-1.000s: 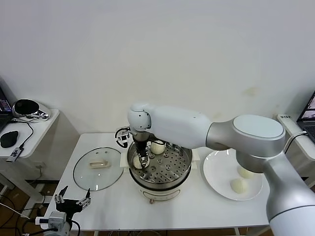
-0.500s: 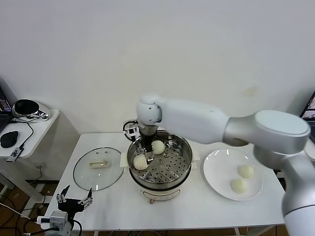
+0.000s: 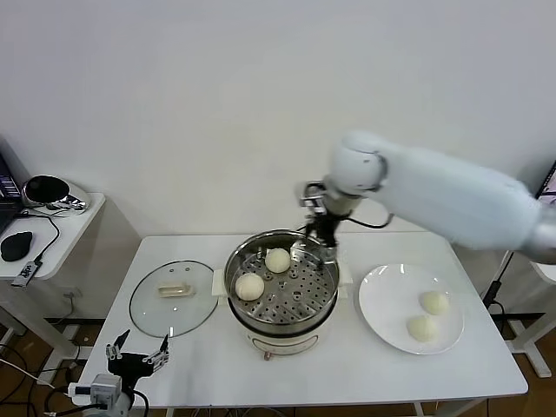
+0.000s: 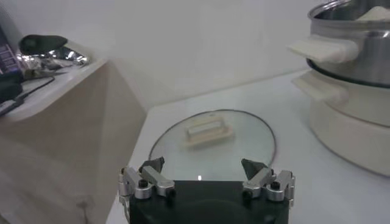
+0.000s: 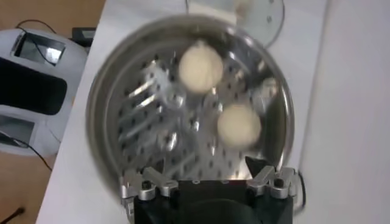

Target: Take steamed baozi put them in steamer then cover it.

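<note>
- The right hand [image 3: 320, 246] hangs spread wide and empty above the steamer's [image 3: 323, 306] far rim.
- Two steamed baozi [image 3: 249, 286] lie on the tray below it; two more sit on the plate [image 3: 379, 306] beside it.
- The left hand [image 3: 137, 358], spread and empty, idles off the counter's [image 3: 365, 373] near edge, facing the cover [image 3: 174, 298].

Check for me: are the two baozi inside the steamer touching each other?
Apart. The head view shows perforated tray between the rear baozi and the front baozi in the steamer; the right wrist view shows the same gap.
</note>
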